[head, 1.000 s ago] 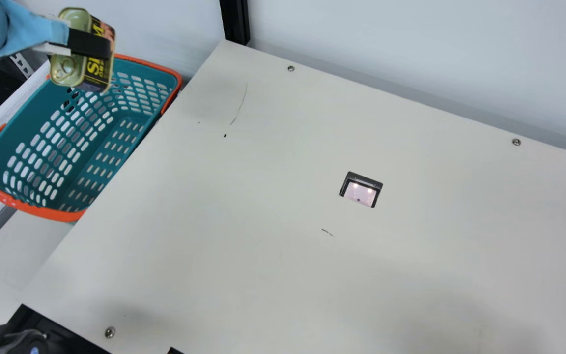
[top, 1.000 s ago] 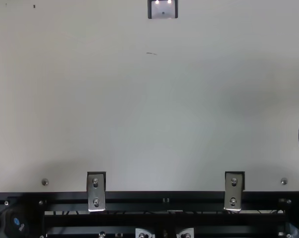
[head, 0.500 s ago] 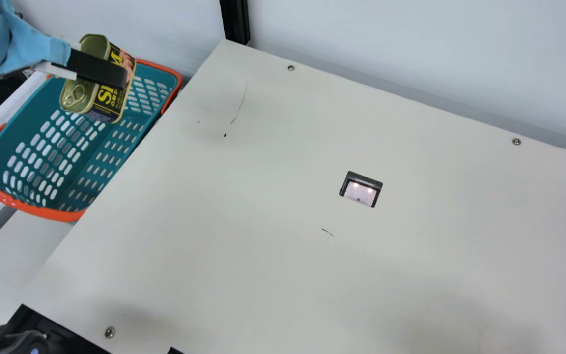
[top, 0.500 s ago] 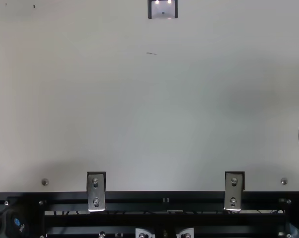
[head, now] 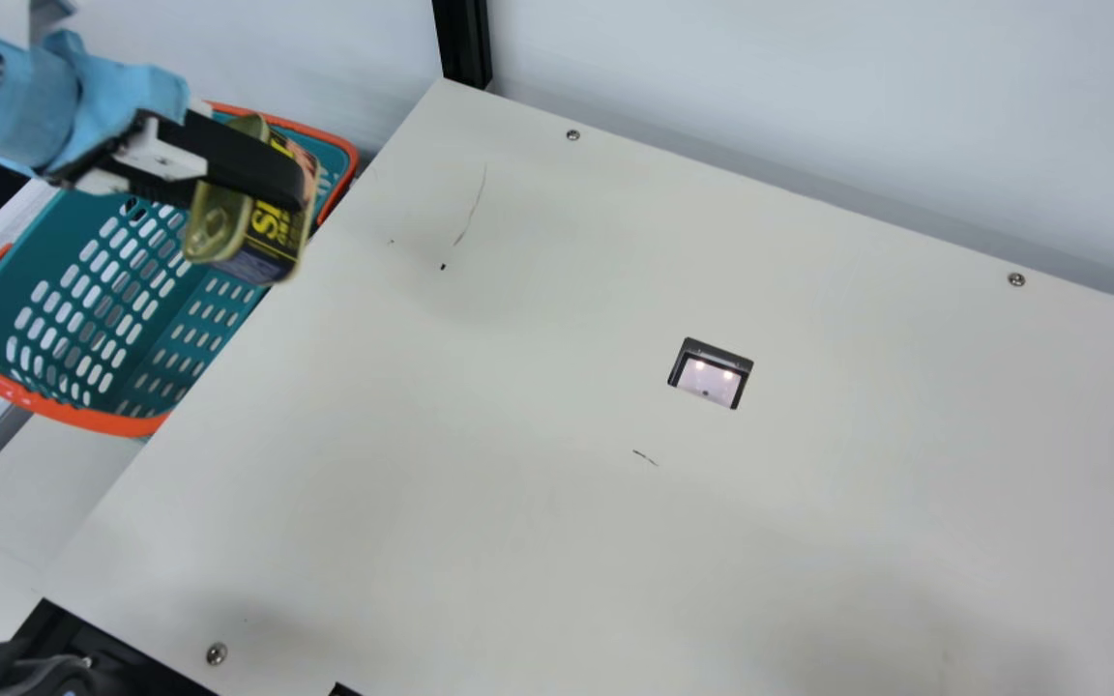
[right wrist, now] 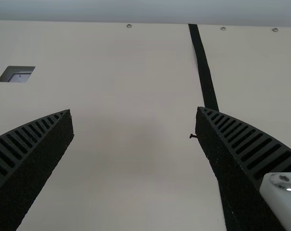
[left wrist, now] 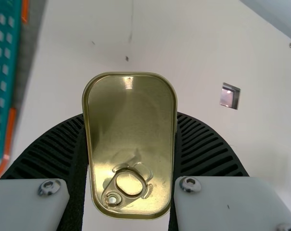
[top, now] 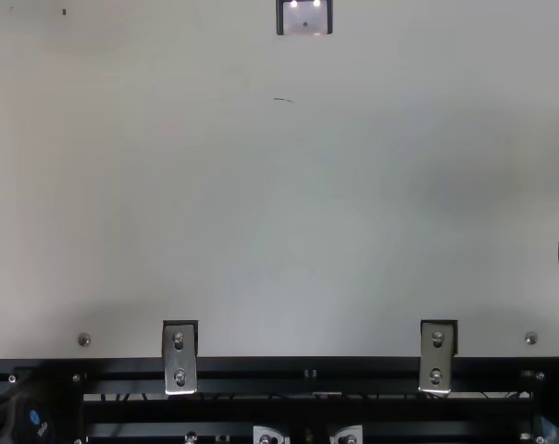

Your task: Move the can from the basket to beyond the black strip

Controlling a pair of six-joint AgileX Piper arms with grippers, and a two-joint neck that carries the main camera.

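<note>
In the main view my left gripper (head: 252,179) is at the upper left, shut on the can (head: 272,224), which hangs over the right rim of the teal basket (head: 102,290). The left wrist view has the can's gold pull-ring lid (left wrist: 131,120) squeezed between the two ribbed fingers of my left gripper (left wrist: 130,144). My right gripper (right wrist: 134,115) stands wide open in the right wrist view, nothing between its fingers. The black strip (right wrist: 203,72) runs across the cream table there, passing behind the right-hand finger.
The basket's orange handle (head: 54,411) lies along its rim, at the left edge of the table (head: 480,464). A small square cutout (head: 710,373) is set in the tabletop. A black post (head: 463,43) rises at the far left corner, with a pale wall behind.
My left gripper has carried the can rightward and lower in the main view, from over the basket's far part toward the table's edge. The basket has stayed put.
</note>
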